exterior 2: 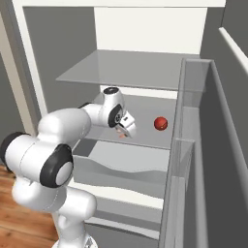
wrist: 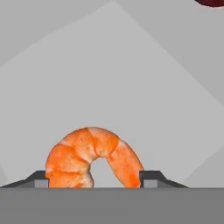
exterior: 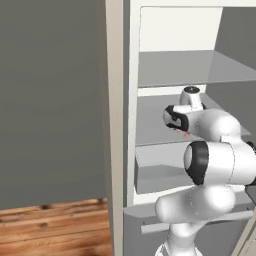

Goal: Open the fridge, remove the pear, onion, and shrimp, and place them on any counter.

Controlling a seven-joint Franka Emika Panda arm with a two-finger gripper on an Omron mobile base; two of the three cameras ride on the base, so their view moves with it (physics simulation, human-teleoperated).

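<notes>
The fridge stands open, its white inside and grey shelves showing. On the middle shelf lies the shrimp, orange and curled. My gripper reaches in low over that shelf, one fingertip pressed against each end of the shrimp. From the right base view the gripper hangs left of the onion, a dark-red ball farther right on the same shelf. The onion's edge also peeks in at the hand view's top right. The pear and the counter are out of view.
The open fridge door with its bins stands close on the right. An upper shelf hangs above the arm, and a drawer sits just below the middle shelf. Wood floor lies to the left.
</notes>
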